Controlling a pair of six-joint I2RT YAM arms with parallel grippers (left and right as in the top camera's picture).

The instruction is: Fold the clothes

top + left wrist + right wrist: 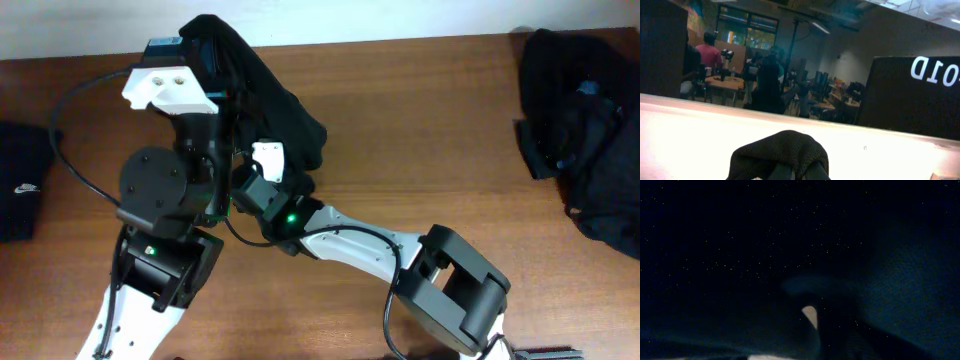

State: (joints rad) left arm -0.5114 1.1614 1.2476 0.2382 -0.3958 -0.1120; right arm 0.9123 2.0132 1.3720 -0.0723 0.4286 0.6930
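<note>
The left end effector [799,169] is clamped on a bunched fold of the black garment [262,95] and holds it up off the table [420,110], just left of centre in the upper part of the overhead frame. My guess is that it is lifted so the cloth can hang and open out, since a crumpled shirt cannot be folded until it is spread.

The right end effector [272,160] is pushed in against the lower hanging part of the same garment, near the middle of the frame. It looks to be reaching for a second edge or corner to stretch the piece between the two arms. Its own camera shows nothing but dark fabric close up, so I cannot tell whether its jaws are parted or have caught any cloth.

The garment is soft, matte black and limp, and it drapes in a thick twisted rope from the upper grip down towards the right arm. No sleeve, collar or hem is clear enough to name.

Another pile of dark clothes [585,130] lies heaped at the right edge of the table. At the far left edge there is a folded black piece [20,190] with a small white logo, which looks already done.
</note>
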